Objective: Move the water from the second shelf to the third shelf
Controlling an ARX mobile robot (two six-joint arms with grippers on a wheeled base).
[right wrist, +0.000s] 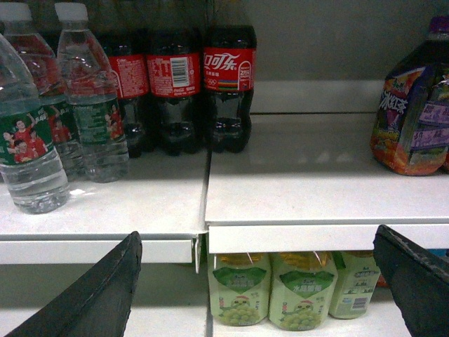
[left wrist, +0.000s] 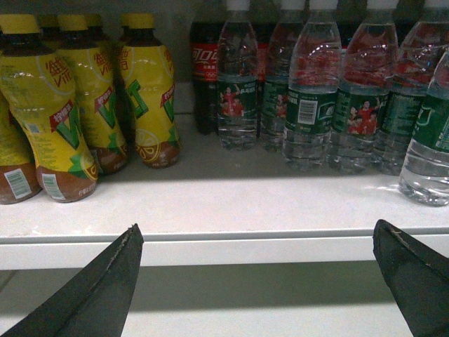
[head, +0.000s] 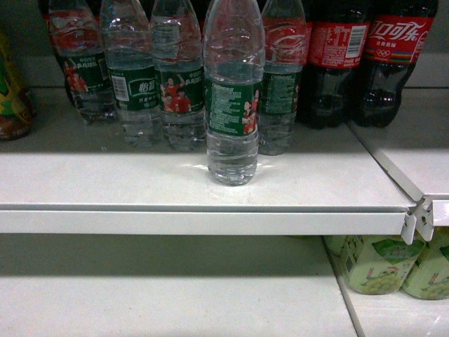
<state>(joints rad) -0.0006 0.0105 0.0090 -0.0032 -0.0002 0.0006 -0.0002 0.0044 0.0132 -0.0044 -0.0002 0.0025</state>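
We have not started the move: our left claw [left wrist: 256,281] and right claw [right wrist: 259,281] both hang wide open and empty, low before the shelf [head: 210,210]. The water [head: 233,98] stands upright near the shelf's front edge, above and right of the left claw, above and left of the right one. Its green label's white text is unreadable; cola bottles [right wrist: 228,84] behind carry Chinese Coca-Cola script.
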